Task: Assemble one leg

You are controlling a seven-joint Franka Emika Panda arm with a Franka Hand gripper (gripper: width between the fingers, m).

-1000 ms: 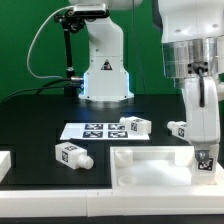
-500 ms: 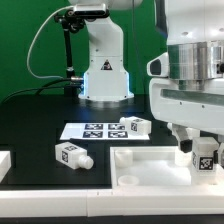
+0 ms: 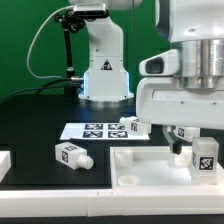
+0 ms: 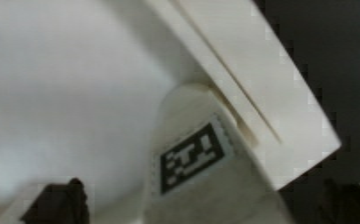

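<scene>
My gripper [image 3: 203,148] is open around a leg [image 3: 205,157], a short white post with a black-and-white tag, which stands upright at the right end of the big white tray-like panel [image 3: 145,168]. In the wrist view the leg [image 4: 198,150] stands between my two dark fingertips [image 4: 60,203], against the panel's raised rim [image 4: 248,70]. My gripper [image 4: 203,208] has opened around it. The leg's lower end is hidden behind the panel's wall.
A second leg [image 3: 72,155] lies on the black table at the exterior view's left. A third [image 3: 135,126] lies by the marker board [image 3: 88,130]. A white part [image 3: 4,164] shows at the left edge. The robot base [image 3: 104,70] stands behind.
My hand has turned about its vertical axis, from narrow side on to broad side on, with the leg now let go. The leg stays at the panel's right end.
</scene>
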